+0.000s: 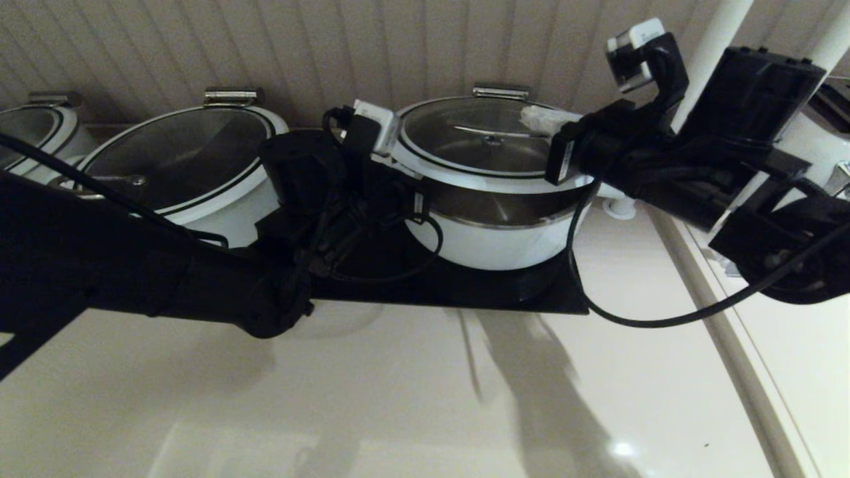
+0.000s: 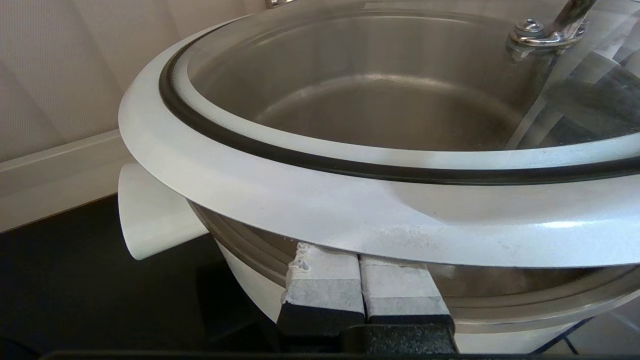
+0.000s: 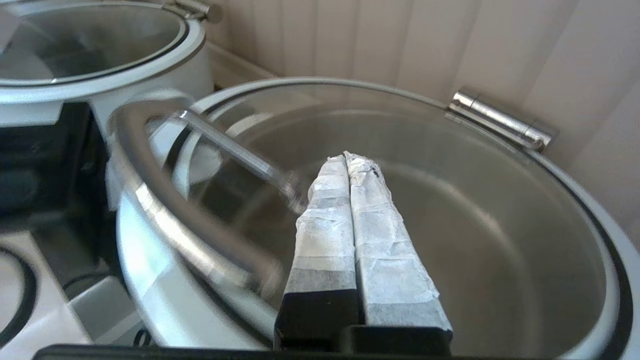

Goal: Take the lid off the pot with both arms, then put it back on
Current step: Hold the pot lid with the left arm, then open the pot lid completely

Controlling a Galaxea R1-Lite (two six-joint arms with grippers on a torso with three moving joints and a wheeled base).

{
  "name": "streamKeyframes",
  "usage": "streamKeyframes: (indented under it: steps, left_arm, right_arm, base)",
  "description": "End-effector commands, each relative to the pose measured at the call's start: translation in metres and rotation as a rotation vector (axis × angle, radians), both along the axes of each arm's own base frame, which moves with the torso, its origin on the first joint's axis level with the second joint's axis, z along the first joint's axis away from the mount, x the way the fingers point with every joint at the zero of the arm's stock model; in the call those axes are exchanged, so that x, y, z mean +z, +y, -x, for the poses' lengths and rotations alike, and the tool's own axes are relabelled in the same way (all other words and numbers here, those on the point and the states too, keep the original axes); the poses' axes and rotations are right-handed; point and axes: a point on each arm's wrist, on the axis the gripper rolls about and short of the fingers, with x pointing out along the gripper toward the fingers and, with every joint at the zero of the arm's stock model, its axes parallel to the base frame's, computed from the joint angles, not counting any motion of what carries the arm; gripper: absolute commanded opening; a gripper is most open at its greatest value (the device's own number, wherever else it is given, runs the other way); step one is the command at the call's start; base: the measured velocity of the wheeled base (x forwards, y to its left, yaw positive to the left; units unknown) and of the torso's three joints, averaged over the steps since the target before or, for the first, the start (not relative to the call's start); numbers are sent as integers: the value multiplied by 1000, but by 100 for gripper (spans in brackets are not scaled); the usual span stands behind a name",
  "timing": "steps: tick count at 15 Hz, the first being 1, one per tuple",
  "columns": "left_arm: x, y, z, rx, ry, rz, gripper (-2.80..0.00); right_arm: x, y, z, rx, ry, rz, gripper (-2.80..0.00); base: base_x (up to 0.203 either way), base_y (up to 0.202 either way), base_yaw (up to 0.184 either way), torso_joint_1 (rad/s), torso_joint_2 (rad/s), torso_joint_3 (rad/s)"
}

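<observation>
Glass lid [image 1: 488, 136], round, white-rimmed, sits raised above the steel-lined white pot [image 1: 498, 232] on the counter [image 1: 425, 398]. Left gripper [image 2: 360, 280], jaws together, wedged under the lid's rim. Flat bar handle runs left-right. Right gripper [image 3: 350, 200], jaws together, over the glass.

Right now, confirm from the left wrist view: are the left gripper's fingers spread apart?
No: the left gripper's taped fingers lie pressed together under the white rim of the round glass lid.

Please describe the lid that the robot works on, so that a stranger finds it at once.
On the black mat by the panelled wall stands the pot. The lid is lifted above it. Like the neighbouring lid, it has a central bar handle.
</observation>
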Motion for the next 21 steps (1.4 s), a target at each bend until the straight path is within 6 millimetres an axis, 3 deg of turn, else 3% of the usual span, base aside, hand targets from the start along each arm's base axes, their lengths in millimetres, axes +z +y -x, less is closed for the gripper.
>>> streamKeyframes:
  steps: [1,9,16,21]
  left_arm:
    - [4,0,0,0,-14,8,-280]
    - [6,0,0,2,-13,8,-280]
    - [8,2,1,3,-15,9,-280]
    - [7,1,0,3,-14,8,-280]
  right_arm:
    - [1,-7,13,1,2,3,-280]
    - [-21,-30,56,-6,79,38,-280]
    - [-63,-39,69,-29,157,68,-280]
    - [-73,-44,70,-49,187,82,-280]
  base:
    - [0,0,0,0,0,0]
    - [0,0,0,0,0,0]
    - [0,0,0,0,0,0]
    - [0,0,0,0,0,0]
